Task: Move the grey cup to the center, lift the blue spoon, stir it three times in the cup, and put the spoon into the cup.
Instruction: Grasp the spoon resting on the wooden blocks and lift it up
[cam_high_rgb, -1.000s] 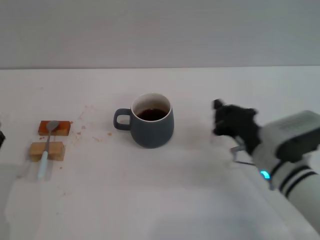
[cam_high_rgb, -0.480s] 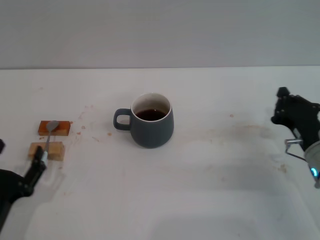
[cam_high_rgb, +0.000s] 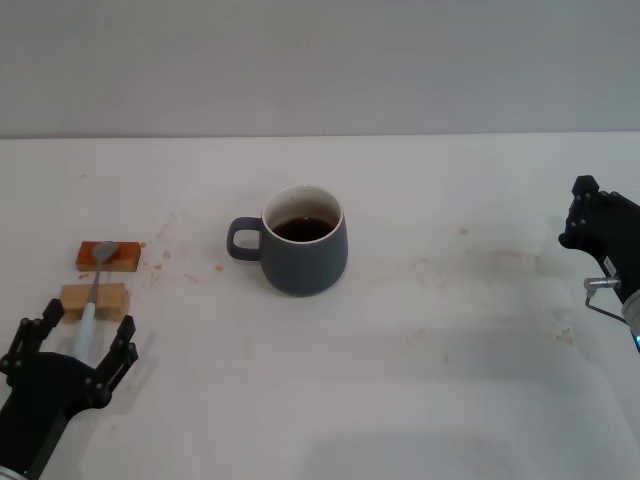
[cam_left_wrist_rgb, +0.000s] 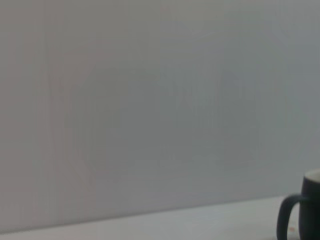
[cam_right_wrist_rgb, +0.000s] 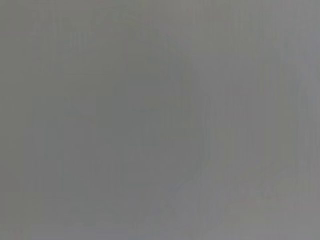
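The grey cup (cam_high_rgb: 305, 245) stands near the middle of the white table (cam_high_rgb: 420, 390), handle to the left, with dark liquid inside. Its handle edge also shows in the left wrist view (cam_left_wrist_rgb: 295, 215). The blue spoon (cam_high_rgb: 94, 292) lies at the far left across an orange block (cam_high_rgb: 120, 257) and a tan block (cam_high_rgb: 112, 301), bowl on the orange one. My left gripper (cam_high_rgb: 80, 330) is open at the lower left, with its fingers on either side of the end of the spoon's handle. My right gripper (cam_high_rgb: 598, 225) is at the right edge, far from the cup.
Brown crumbs and stains (cam_high_rgb: 185, 270) dot the table between the blocks and the cup, and faint smears (cam_high_rgb: 480, 262) lie right of the cup. A grey wall (cam_high_rgb: 320, 60) runs behind the table's far edge. The right wrist view shows only grey.
My right arm has drawn back from beside the cup to the right edge. My left gripper has come in from the lower left, up to the spoon's handle end, fingers spread.
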